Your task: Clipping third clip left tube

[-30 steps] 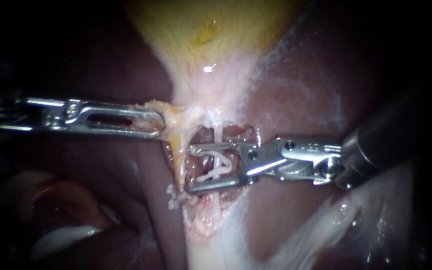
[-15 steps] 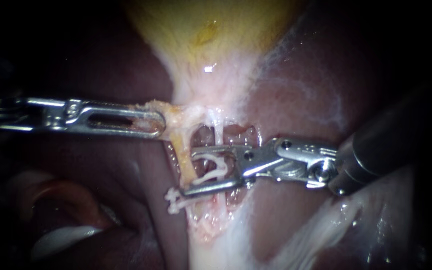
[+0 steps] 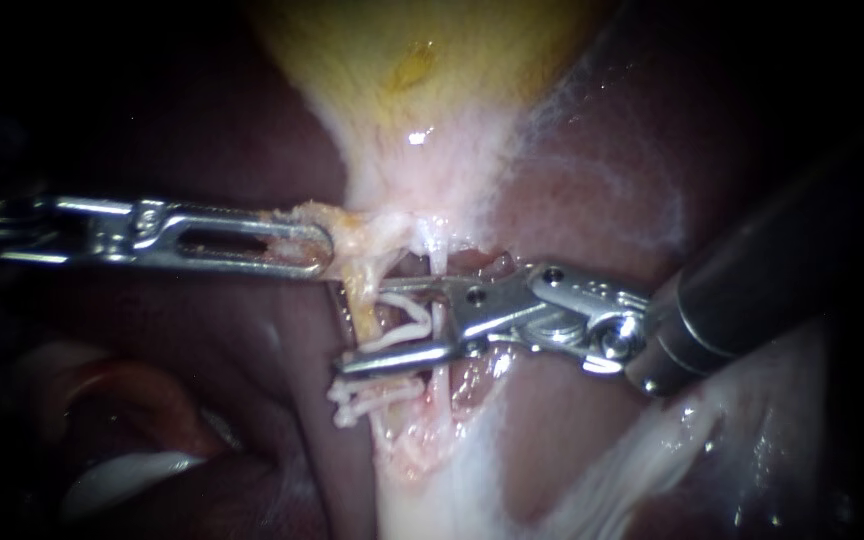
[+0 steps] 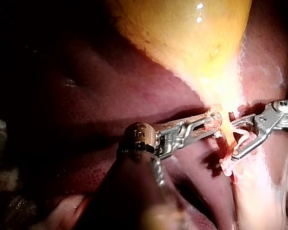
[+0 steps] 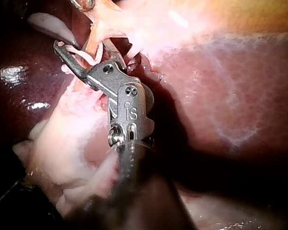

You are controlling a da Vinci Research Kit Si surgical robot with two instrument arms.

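My left instrument (image 3: 322, 245) comes in level from the left, its jaws shut on yellowish tissue at the gallbladder (image 3: 422, 60) neck; it also shows in the left wrist view (image 4: 213, 122). The left tube (image 3: 357, 300) hangs as a pale strand from that spot. My right instrument (image 3: 364, 328) reaches in from the right, its jaws straddling the left tube and holding a white clip (image 3: 402, 325) between them. A thinner right tube (image 3: 439, 265) runs just behind the jaws. Another white clip (image 3: 357, 400) sits on the left tube just below the lower jaw.
Dark red liver (image 3: 602, 200) lies around and behind the tubes. Pale fatty tissue (image 3: 432, 470) spreads below them. A glistening whitish fold (image 3: 132, 475) shows at the lower left. In the right wrist view the right instrument (image 5: 81, 50) has pale tissue beside its shaft.
My right instrument has slid left and slightly up across the left tube, and its jaws have narrowed on the clip. The clip below them now shows fully. The left instrument has held still.
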